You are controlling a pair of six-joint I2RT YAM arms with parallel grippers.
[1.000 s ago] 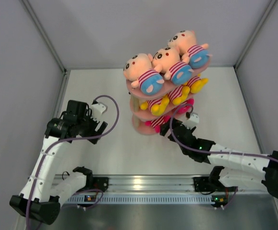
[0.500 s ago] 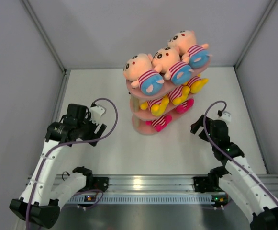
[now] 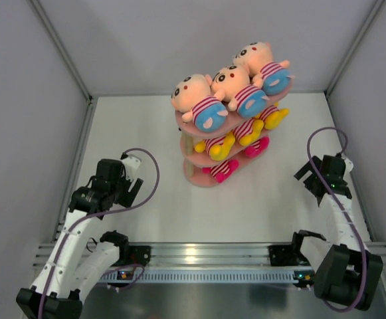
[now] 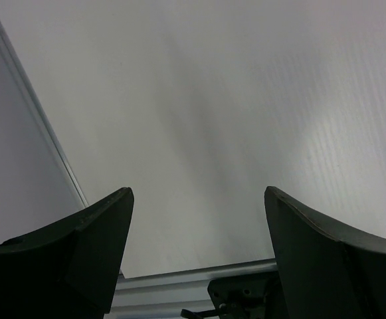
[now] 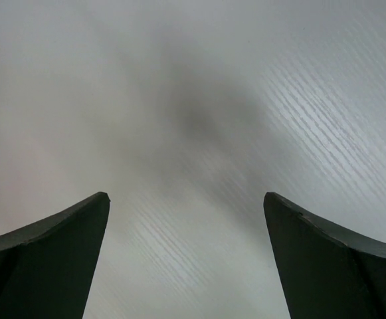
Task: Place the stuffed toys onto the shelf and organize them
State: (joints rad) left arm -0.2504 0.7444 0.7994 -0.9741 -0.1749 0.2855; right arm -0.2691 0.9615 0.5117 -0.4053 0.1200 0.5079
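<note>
Stuffed toys (image 3: 236,90) on shelf (image 3: 191,175) overhead only, wrist views (blurry) probably table (image 4: 212,100)

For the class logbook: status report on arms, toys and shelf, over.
Left fingers and right fingers open, empty, away from shelf. Toys sit on all three tiers. Nothing blocking.

The overhead view was bright, evenly lit from above and sharp, with only faint shadow on the tabletop (image 3: 246,206) around the foot of the shelf (image 3: 194,178) and a white glare patch on the metal rail (image 3: 193,253) well in front of the shelf. Both wrist views were softer, a broad grey shadow crossing the pale surface, with streaky sheen in the right one.
</note>
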